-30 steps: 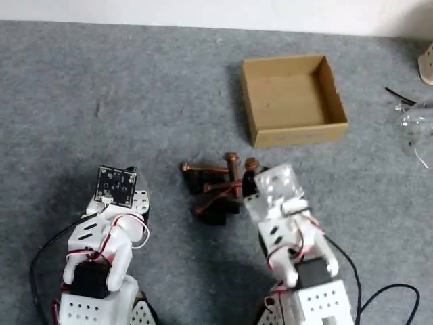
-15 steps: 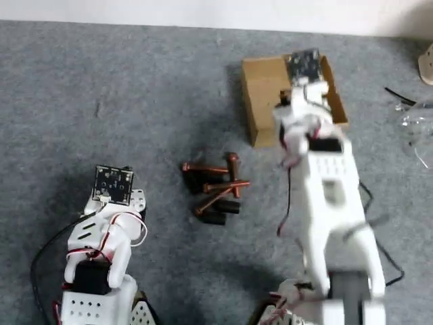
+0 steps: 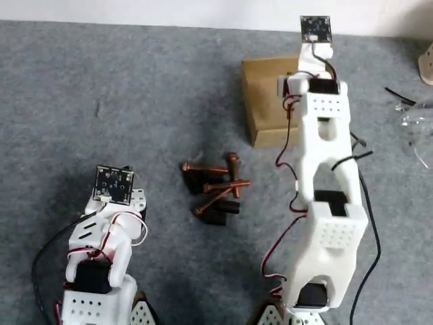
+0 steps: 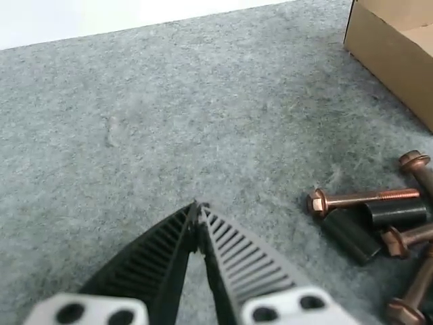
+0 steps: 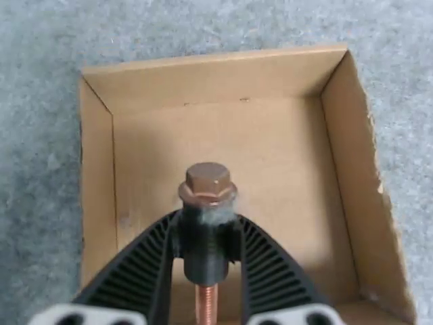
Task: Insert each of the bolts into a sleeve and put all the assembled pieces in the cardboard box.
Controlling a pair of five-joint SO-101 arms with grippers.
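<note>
My right gripper (image 5: 204,233) is shut on an assembled piece (image 5: 206,223), a copper bolt through a black sleeve, held above the open cardboard box (image 5: 135,135). From above, the right arm (image 3: 325,135) stretches over the box (image 3: 260,101) at the back of the table. A pile of copper bolts (image 3: 210,183) and black sleeves (image 3: 215,215) lies on the grey carpet between the arms. My left gripper (image 4: 197,223) is shut with nothing in it, low over the carpet, with bolts (image 4: 362,198) and sleeves (image 4: 352,237) off to one side and a box corner (image 4: 396,47) beyond.
Grey carpet covers the table. Clear plastic items and wires (image 3: 413,115) lie at the right edge. A pale object (image 3: 426,64) sits at the far right. The left arm (image 3: 101,244) rests at the front left.
The right arm has swung from the pile out to the box, carrying the bolt-and-sleeve piece, and now hangs over it. The left arm has stayed put.
</note>
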